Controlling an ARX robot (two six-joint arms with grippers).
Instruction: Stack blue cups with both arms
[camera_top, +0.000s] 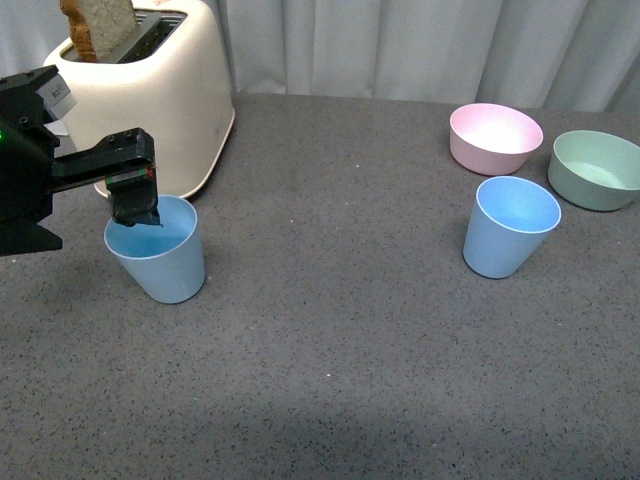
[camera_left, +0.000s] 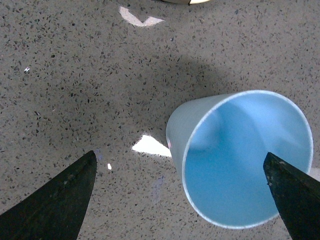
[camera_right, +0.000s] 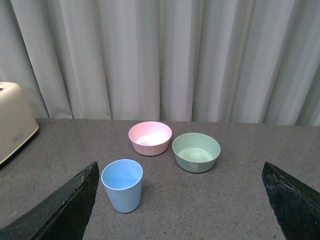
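A dark speckled stone-look tabletop (camera_top: 350, 390) carries everything. At its far left stands a cream plastic two-slot toaster (camera_top: 165, 95), with a slice of brown bread (camera_top: 100, 25) upright in one slot. Just in front of the toaster stands a light blue tapered plastic cup (camera_top: 160, 262), upright. The black left hand (camera_left: 180, 160) straddles its wall, one finger over the mouth and the other outside. Well apart to the right stands a second light blue tapered plastic cup (camera_top: 508, 232), also upright. Close behind it sits a round pink plastic bowl (camera_top: 495, 138). A round pale green plastic bowl (camera_top: 596, 170) sits just beside that bowl, to its right and slightly nearer, not touching. A pale pleated curtain (camera_top: 400, 45) hangs behind the tabletop's far edge.
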